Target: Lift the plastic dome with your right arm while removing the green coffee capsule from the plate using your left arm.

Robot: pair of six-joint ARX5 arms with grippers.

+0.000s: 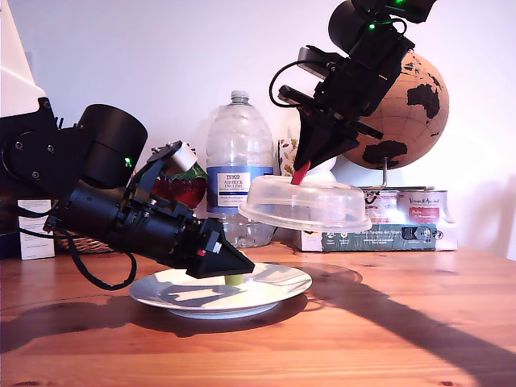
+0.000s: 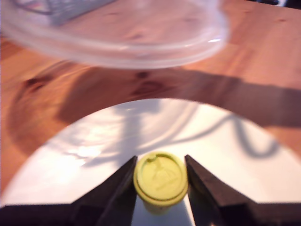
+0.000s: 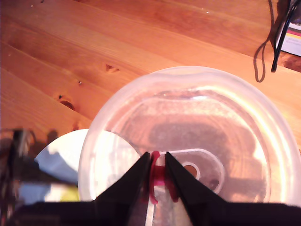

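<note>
The green coffee capsule (image 2: 161,181) sits low on the white plate (image 2: 225,150), held between the two black fingers of my first gripper (image 2: 161,160), which touch both of its sides. In the exterior view the capsule (image 1: 234,279) peeks out under that gripper (image 1: 234,271) over the plate (image 1: 278,284). The plastic dome (image 1: 310,205) hangs tilted in the air above the plate's side nearer the exterior view's right. My second gripper (image 3: 156,155) is shut on its red handle tab (image 3: 157,175). The dome (image 3: 211,122) fills most of the second wrist view.
The plate rests on a wooden table (image 1: 379,322). Behind it stand a large water bottle (image 1: 239,161), a red round object (image 1: 181,189), a cork globe (image 1: 411,105) on stacked boxes (image 1: 379,230), and a wicker basket (image 1: 81,243) at the exterior view's left.
</note>
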